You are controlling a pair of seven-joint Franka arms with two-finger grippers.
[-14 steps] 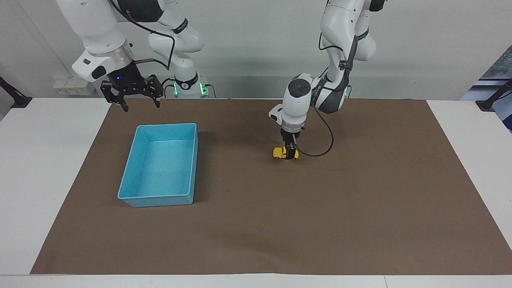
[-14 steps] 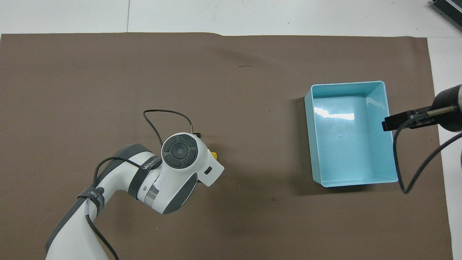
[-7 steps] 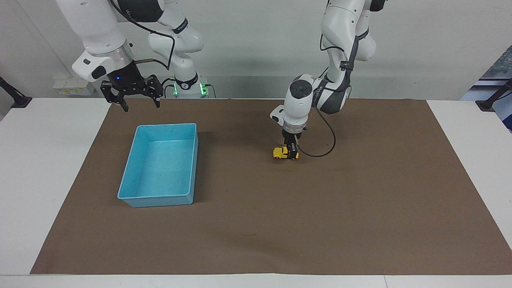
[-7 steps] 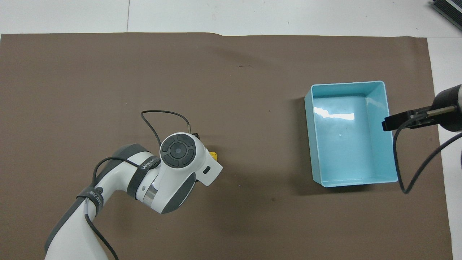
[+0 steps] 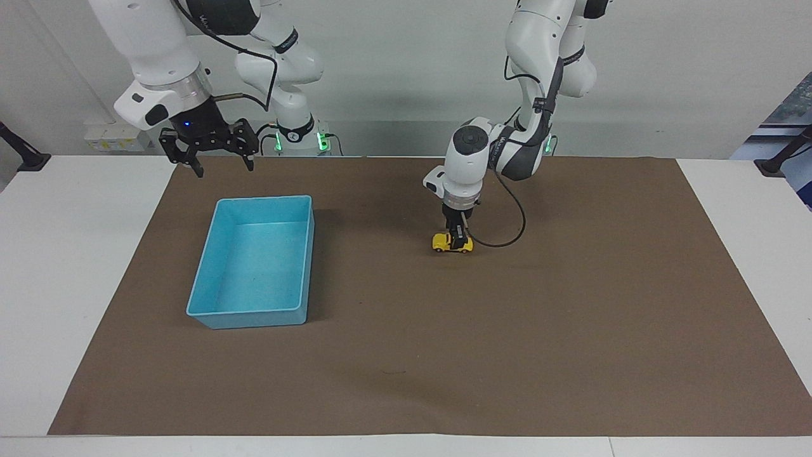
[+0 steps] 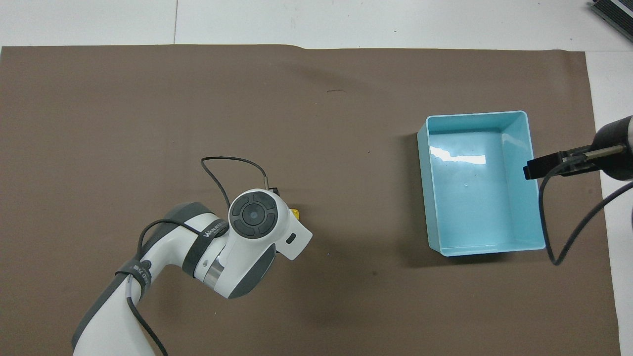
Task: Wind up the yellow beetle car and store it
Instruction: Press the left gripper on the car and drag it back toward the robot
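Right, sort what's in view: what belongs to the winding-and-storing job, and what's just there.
Belongs to the job:
- yellow beetle car
- light-blue bin
- left tool, down on the car

Just there:
- brown mat
- right tool, waiting open

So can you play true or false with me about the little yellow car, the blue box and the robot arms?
1. The yellow beetle car is inside the light-blue bin. False: it sits on the brown mat, beside the bin toward the left arm's end.
2. The left gripper is down at the car. True.
3. The bin has toys in it. False: nothing is in it.
4. The right gripper is up in the air with open jaws, waiting. True.
5. The car lies upside down. False: it stands on its wheels.
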